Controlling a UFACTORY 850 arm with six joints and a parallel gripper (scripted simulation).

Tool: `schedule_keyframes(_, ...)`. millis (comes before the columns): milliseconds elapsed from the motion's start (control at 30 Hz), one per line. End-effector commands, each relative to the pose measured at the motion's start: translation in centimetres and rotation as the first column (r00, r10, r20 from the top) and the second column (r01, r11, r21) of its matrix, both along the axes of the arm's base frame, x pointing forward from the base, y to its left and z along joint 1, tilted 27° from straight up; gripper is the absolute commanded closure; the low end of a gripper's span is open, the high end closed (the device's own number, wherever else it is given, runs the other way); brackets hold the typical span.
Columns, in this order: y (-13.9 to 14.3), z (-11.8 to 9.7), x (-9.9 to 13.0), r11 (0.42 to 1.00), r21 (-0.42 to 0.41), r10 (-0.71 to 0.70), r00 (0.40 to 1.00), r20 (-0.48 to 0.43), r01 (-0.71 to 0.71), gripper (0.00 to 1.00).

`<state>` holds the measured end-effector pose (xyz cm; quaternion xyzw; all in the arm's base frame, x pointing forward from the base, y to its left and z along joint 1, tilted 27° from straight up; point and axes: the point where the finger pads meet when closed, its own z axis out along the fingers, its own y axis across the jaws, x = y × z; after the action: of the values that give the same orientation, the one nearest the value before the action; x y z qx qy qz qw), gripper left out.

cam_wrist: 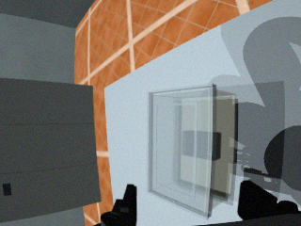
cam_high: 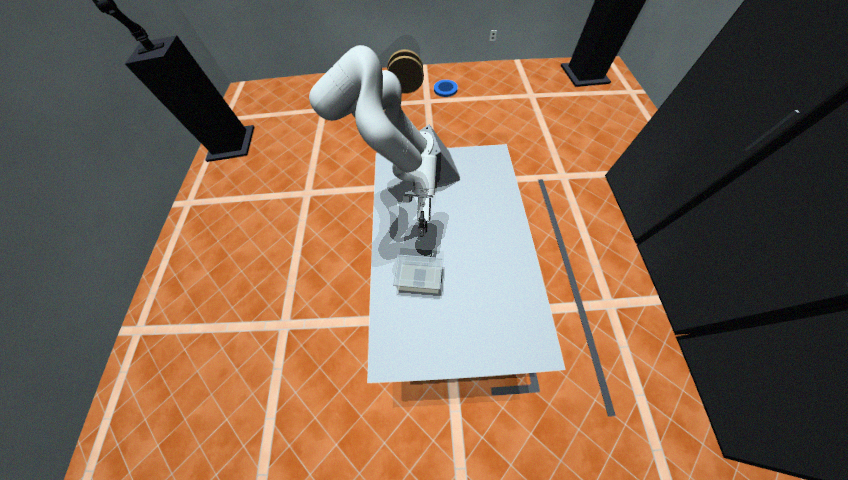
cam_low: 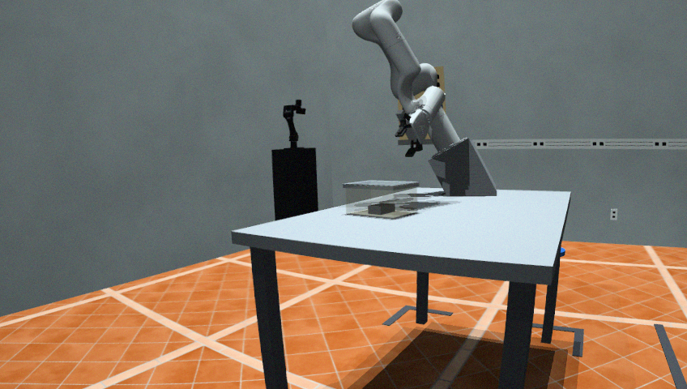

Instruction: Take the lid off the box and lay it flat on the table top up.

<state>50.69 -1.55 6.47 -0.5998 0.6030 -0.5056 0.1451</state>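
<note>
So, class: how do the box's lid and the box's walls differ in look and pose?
The lid is a see-through grey slab; the box walls are see-through too, showing a dark block inside. The lid lies flat on top; the walls stand upright beneath it on the table. Both share a rectangular outline, and the open gripper touches neither.

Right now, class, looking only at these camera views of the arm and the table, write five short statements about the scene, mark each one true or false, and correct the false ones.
1. The grey flat lid sits on the clear-walled box. True.
2. The black two-fingered end effector grips the lid. False: it is open, holds nothing, and hangs in the air above the box.
3. The box stands on the pale blue rectangular table. True.
4. The box holds nothing. False: a small dark block lies inside.
5. A blue ring lies on the table. False: it lies on the orange tiled floor.
</note>
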Motion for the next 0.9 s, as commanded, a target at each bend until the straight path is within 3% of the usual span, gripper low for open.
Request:
schedule_keyframes(0,-0.5,-1.1,0.2,1.0,0.0,0.001,1.0,0.002,-0.001,0.0)
schedule_keyframes(567,-2.8,-5.6,0.5,1.0,0.0,0.001,1.0,0.002,-0.001,0.0)
schedule_keyframes(867,-3.3,-6.5,0.6,1.0,0.0,0.001,1.0,0.002,-0.001,0.0)
